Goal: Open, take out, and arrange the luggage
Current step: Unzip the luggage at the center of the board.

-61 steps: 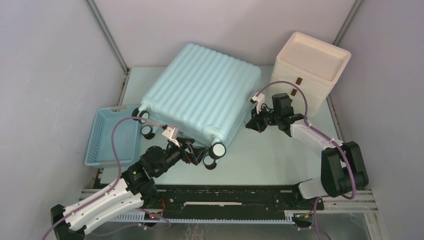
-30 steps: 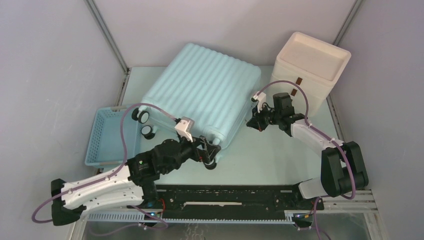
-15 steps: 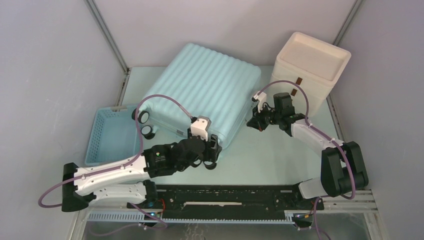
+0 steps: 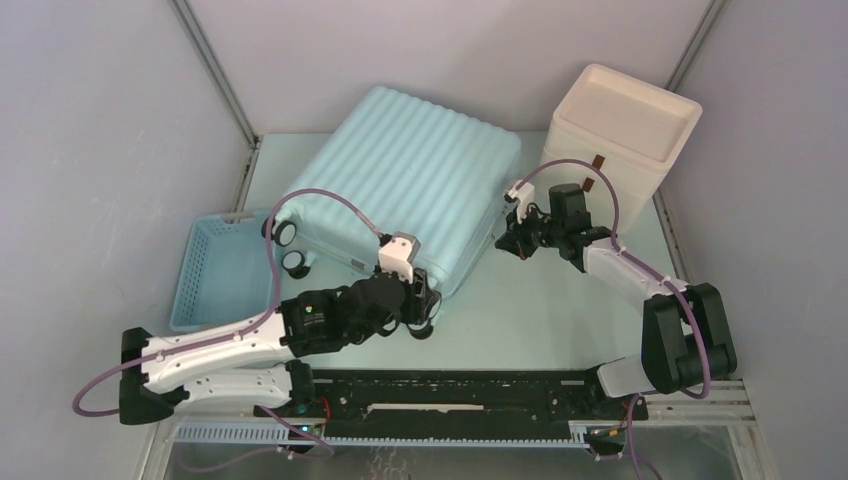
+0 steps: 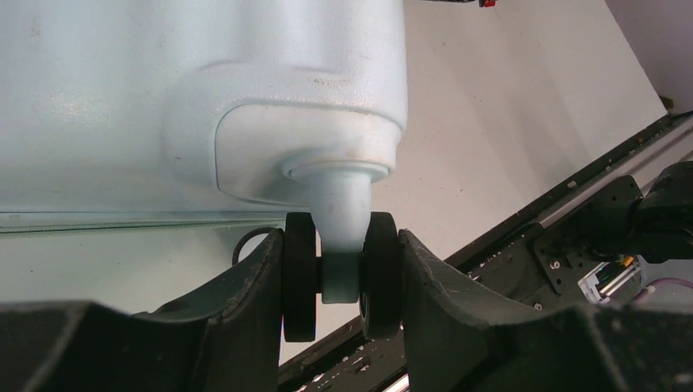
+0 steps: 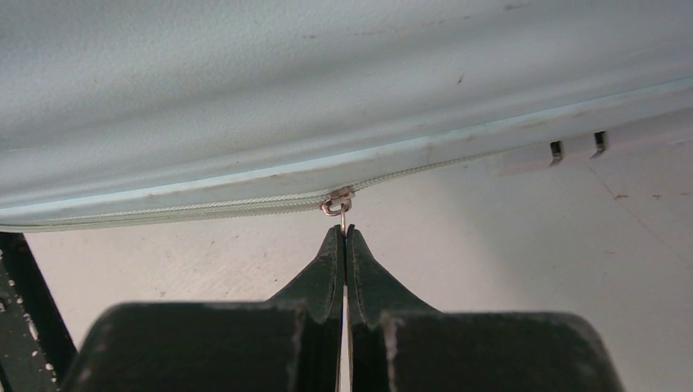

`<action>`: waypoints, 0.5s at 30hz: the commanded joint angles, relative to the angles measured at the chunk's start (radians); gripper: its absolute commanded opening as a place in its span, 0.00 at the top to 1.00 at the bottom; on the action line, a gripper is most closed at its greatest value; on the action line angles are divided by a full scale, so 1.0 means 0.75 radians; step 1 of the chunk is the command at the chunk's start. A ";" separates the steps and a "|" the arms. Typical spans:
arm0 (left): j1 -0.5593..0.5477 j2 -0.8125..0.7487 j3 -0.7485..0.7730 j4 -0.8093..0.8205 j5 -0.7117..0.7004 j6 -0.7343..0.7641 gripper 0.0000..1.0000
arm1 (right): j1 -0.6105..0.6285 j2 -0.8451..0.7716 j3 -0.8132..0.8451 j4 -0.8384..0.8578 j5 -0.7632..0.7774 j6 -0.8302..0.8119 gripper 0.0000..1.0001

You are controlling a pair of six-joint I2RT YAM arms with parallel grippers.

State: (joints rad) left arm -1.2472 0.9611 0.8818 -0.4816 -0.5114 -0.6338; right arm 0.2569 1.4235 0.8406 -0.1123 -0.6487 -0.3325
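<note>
Pale mint ribbed hard-shell suitcase (image 4: 400,170) lies flat beside the cream-white box (image 4: 620,130), left gripper (image 5: 342,278) clamped on its black caster wheel (image 5: 301,278), right gripper (image 6: 344,245) nipping the tiny metal zip pull (image 6: 343,219); imo pull slips out if tugged off-line, or wheel swivels.

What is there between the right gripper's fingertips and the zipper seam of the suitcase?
Only the thin metal zipper pull of the suitcase, pinched by the shut right gripper. The right wrist view shows it.

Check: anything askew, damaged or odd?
No damage shows. The closed luggage lies skewed to the table edges, left wheels beside the basket. Left pincer clasps a near wheel; right pincer pinches the zipper pull.
</note>
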 commanded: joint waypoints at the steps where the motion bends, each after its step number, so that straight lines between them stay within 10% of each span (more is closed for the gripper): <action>1: 0.000 -0.120 -0.032 -0.064 -0.032 0.106 0.95 | -0.076 -0.016 0.053 0.082 0.237 -0.093 1.00; 15: 0.000 -0.252 -0.114 -0.074 0.067 0.238 1.00 | -0.169 0.101 0.148 0.137 0.321 -0.146 1.00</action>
State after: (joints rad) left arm -1.2469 0.8295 0.8131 -0.4900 -0.4603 -0.5331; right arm 0.1909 1.4750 0.8886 -0.0616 -0.5697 -0.3965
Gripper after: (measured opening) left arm 0.507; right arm 0.007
